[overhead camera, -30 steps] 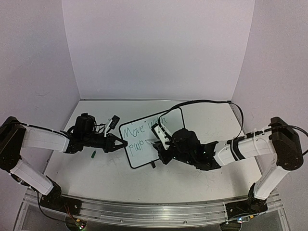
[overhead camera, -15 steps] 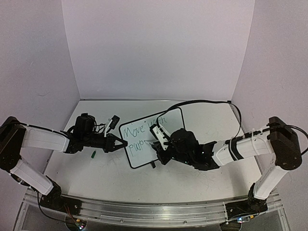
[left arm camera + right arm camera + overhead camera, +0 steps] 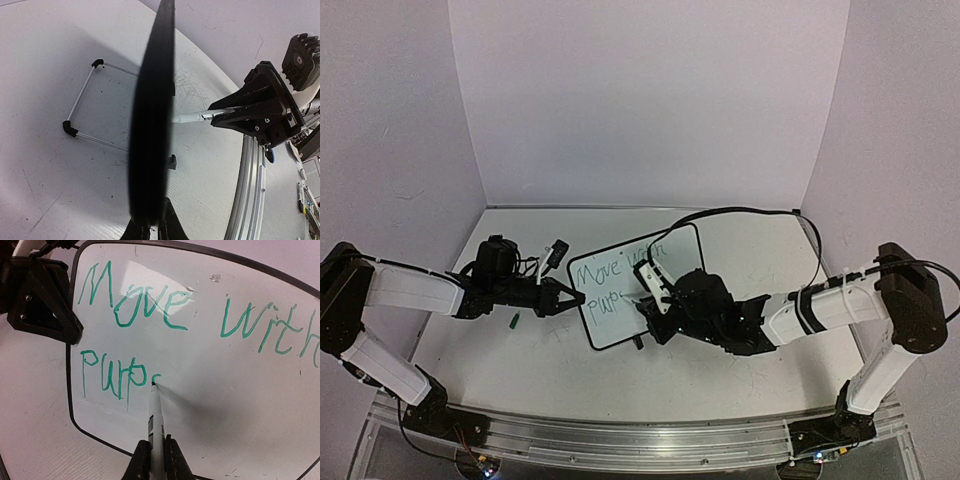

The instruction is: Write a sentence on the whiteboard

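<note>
The whiteboard [image 3: 620, 285] stands tilted on the table, with green writing "Move with" over "Purp" and the start of one more letter. My left gripper [image 3: 576, 297] is shut on its left edge. In the left wrist view the board [image 3: 150, 125] is a dark edge-on band running up from my left gripper [image 3: 154, 232]. My right gripper [image 3: 645, 296] is shut on a white marker [image 3: 155, 415]. The marker's tip touches the whiteboard [image 3: 225, 400] just right of "Purp", with my right gripper [image 3: 156, 460] below it. The marker [image 3: 192, 117] also shows in the left wrist view.
A small green marker cap [image 3: 514, 321] lies on the table below my left arm. The board's wire stand with black corners [image 3: 80, 107] rests on the tabletop behind it. A metal rail [image 3: 620, 440] runs along the near edge. Walls close in the back and both sides.
My right gripper has shifted slightly with the marker, adding a short curved stroke after "Purp". The left arm and the board have not moved.
</note>
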`<action>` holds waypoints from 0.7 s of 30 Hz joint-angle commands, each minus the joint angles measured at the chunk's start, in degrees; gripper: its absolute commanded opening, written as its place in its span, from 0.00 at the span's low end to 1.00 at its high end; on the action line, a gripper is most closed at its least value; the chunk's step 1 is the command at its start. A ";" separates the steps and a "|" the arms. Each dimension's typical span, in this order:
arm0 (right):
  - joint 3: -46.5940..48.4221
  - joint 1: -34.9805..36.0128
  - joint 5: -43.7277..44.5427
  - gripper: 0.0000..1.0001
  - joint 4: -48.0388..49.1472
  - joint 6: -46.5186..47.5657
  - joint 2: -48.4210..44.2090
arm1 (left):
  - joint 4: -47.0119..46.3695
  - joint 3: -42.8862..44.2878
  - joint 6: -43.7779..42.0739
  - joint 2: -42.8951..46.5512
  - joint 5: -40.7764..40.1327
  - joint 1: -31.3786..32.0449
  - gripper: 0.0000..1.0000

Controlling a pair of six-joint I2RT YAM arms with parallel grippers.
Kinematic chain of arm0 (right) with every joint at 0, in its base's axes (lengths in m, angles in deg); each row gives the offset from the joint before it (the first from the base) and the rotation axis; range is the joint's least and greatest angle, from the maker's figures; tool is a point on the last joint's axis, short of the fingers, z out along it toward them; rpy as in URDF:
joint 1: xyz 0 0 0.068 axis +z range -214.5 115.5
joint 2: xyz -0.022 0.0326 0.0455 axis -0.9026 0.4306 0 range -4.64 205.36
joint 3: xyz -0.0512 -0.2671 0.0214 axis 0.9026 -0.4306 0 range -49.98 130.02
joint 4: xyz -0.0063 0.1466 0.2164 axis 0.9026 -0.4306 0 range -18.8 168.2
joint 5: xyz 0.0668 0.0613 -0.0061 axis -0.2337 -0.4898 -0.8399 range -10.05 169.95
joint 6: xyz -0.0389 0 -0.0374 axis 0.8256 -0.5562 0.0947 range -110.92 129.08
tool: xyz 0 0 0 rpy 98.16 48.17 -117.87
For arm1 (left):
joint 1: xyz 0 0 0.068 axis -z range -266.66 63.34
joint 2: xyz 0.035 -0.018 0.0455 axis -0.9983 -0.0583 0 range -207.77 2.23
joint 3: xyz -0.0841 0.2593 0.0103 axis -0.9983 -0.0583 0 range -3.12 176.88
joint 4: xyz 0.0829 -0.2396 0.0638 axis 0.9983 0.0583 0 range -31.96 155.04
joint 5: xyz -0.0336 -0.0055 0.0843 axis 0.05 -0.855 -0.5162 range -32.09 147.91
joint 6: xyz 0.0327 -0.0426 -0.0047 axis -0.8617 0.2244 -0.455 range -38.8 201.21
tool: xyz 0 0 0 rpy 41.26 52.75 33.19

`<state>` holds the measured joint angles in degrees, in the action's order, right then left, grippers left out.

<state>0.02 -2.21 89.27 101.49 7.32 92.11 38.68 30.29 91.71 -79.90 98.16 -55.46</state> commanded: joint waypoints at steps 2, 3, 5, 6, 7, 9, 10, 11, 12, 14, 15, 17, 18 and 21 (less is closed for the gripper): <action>-0.69 -0.14 0.01 0.00 -0.34 -0.68 -0.29 | 1.86 1.47 -2.68 0.48 -2.70 0.09 0.00; -0.77 -0.12 0.03 0.00 -0.42 -0.69 -0.19 | 1.86 1.48 -2.68 0.42 -2.71 0.09 0.00; -1.07 -0.12 0.35 0.00 -0.49 -0.80 -0.26 | 1.86 1.46 -2.68 0.48 -2.74 0.11 0.00; -1.20 -0.11 0.73 0.00 -0.51 -0.87 -0.34 | 1.86 1.39 -2.68 0.52 -2.79 0.12 0.00; -1.27 -0.13 1.20 0.00 -0.54 -0.97 -0.42 | 1.86 1.34 -2.68 0.54 -2.81 0.09 0.00; -1.29 -0.21 2.57 0.00 -0.64 -1.28 -0.70 | 1.86 1.31 -2.68 0.60 -2.84 0.09 0.00; -1.25 -0.35 2.99 0.00 -0.69 -1.51 -0.81 | 1.86 1.31 -2.68 0.56 -2.81 0.09 0.00; -1.22 -0.56 3.34 0.00 -0.70 -1.83 -0.92 | 1.86 1.38 -2.68 0.49 -2.79 0.09 0.00; -1.21 -0.79 3.60 0.00 -0.70 -2.11 -1.03 | 1.86 1.39 -2.68 0.48 -2.72 0.10 0.00; -1.12 -1.00 4.02 0.00 -0.72 -2.33 -1.24 | 1.86 1.40 -2.68 0.52 -2.71 0.09 0.00; -0.97 -1.10 4.39 0.00 -0.66 -2.36 -1.31 | 1.86 1.35 -2.68 0.55 -2.72 0.09 0.00; -0.77 -1.26 4.77 0.00 -0.30 -2.35 -1.52 | 1.86 1.31 -2.68 0.65 -2.78 0.09 0.00; -0.68 -1.29 4.94 0.00 -0.03 -2.30 -1.58 | 1.87 1.31 -2.68 0.65 -2.73 0.09 0.00; -0.19 -1.49 5.35 0.00 0.66 -2.21 -1.57 | 1.87 1.31 -2.68 0.70 -2.72 0.09 0.00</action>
<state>-0.59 -2.22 90.37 101.27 5.97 92.09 38.70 30.29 91.89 -79.90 98.13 -55.46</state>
